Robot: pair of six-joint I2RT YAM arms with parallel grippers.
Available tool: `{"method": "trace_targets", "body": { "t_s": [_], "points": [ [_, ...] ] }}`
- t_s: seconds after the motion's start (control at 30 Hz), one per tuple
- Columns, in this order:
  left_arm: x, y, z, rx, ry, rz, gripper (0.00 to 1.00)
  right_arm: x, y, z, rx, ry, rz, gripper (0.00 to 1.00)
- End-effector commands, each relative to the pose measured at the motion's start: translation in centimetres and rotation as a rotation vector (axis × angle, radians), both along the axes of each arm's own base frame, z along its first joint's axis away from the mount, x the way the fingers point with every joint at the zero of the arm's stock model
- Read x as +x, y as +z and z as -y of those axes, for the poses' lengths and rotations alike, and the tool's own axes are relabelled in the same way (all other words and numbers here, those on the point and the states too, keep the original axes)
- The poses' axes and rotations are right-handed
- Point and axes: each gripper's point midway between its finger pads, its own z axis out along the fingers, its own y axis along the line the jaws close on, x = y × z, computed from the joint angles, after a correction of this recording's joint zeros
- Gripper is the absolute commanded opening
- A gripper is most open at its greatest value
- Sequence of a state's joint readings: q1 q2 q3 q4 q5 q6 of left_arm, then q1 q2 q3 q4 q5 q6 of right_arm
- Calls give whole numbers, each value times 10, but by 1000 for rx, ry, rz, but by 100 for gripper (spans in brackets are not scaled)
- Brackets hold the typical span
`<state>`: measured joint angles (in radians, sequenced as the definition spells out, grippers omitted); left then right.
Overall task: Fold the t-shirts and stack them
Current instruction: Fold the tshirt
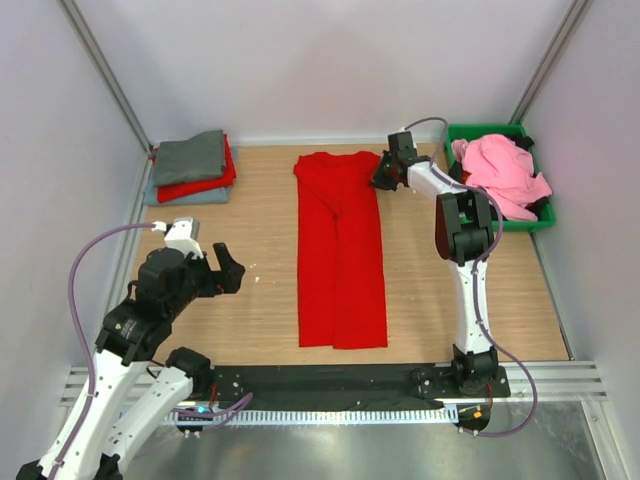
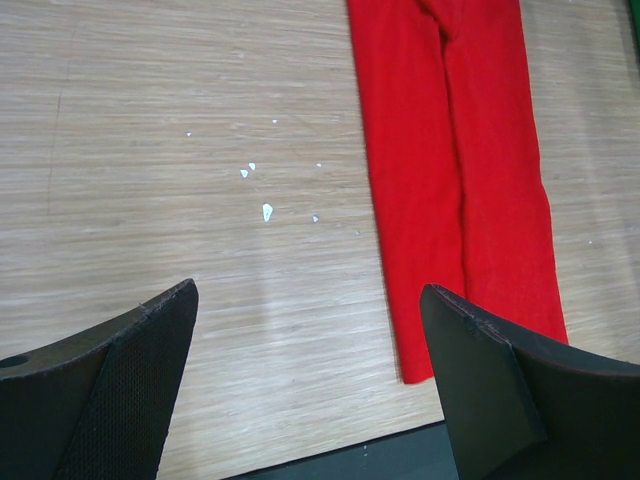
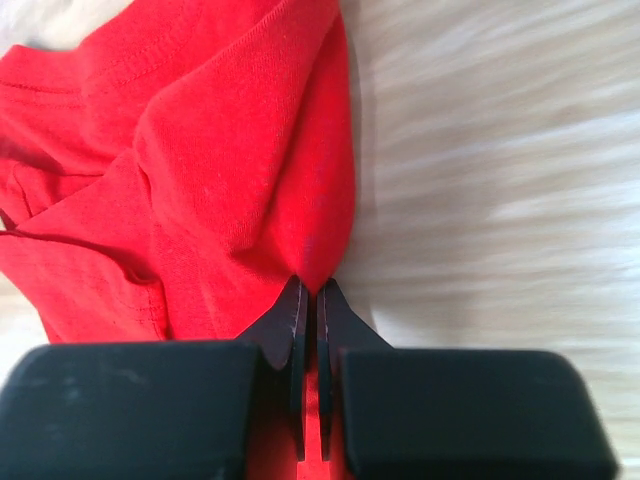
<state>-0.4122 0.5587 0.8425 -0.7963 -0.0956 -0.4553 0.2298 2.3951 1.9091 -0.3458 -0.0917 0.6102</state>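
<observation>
Stack [image 1: 192, 168] of three folded t-shirts far left. Left jaws gape, idle over table [image 1: 260, 200]. Red t-shirt [image 1: 340, 250] mid-table, folded lengthwise only; right jaws pinch its far corner. Pink t-shirt [image 1: 500, 172] waits in bin [image 1: 485, 129].

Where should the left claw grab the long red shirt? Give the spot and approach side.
Its far-left corner, coming in from the left, probably. The red shirt lies as a flat lengthwise strip, and the right claw pinches the far-right edge; the open left claw sits on that left side.
</observation>
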Motion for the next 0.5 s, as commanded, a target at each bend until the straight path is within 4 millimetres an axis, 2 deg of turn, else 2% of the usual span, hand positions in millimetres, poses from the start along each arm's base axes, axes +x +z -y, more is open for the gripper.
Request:
{"method": "trace_targets", "body": {
  "t_s": [0.0,0.07,0.17,0.2,0.27,0.3,0.37,0.4,0.43,0.47],
  "points": [
    [7,13,0,-6,7,53,93,1,-2,10,-11,-35,2,1],
    [7,12,0,-6,8,52,92,0,-7,3,6,-4,-6,1],
    [8,12,1,-5,6,49,92,3,-1,-7,36,48,4,2],
    [8,12,1,-4,7,46,92,6,2,-10,46,64,9,12],
    [9,11,1,-4,7,43,91,6,7,-11,40,94,10,26],
    [9,10,1,0,8,39,91,12,20,-14,39,108,35,42],
    [9,10,2,-2,4,37,91,10,31,-9,-3,133,36,53],
    [10,9,2,-2,5,30,90,13,46,-5,-29,127,57,60],
    [10,8,2,0,9,28,90,9,63,8,-87,99,61,63],
    [11,6,2,0,12,19,90,5,69,17,-134,86,59,68]
  ]
}}
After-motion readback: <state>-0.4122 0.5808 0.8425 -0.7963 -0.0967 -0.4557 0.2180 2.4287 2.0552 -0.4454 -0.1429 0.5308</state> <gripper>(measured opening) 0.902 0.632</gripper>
